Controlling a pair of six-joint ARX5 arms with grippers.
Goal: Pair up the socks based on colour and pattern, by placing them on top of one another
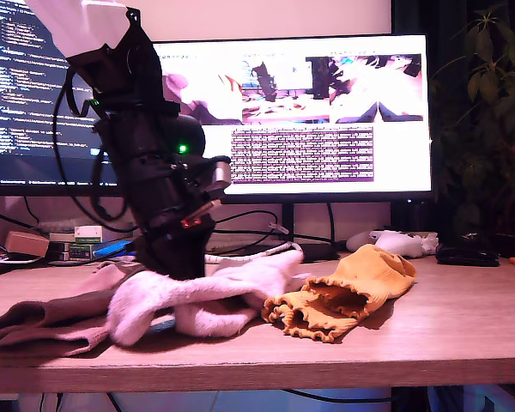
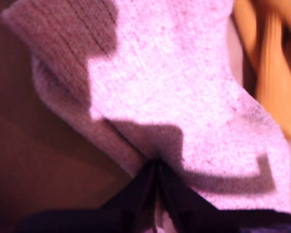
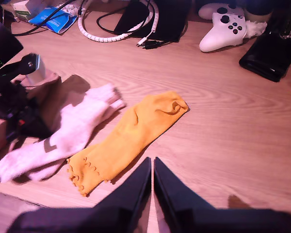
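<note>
On the wooden desk (image 1: 429,326), my first gripper (image 2: 156,167) has its fingers pressed together, tips touching the fluffy white terry sock (image 2: 184,87) lying just beside the orange-yellow ribbed sock with a frilly cuff (image 3: 128,138). My second gripper (image 3: 152,167) hangs above, fingers pressed together, empty.
</note>
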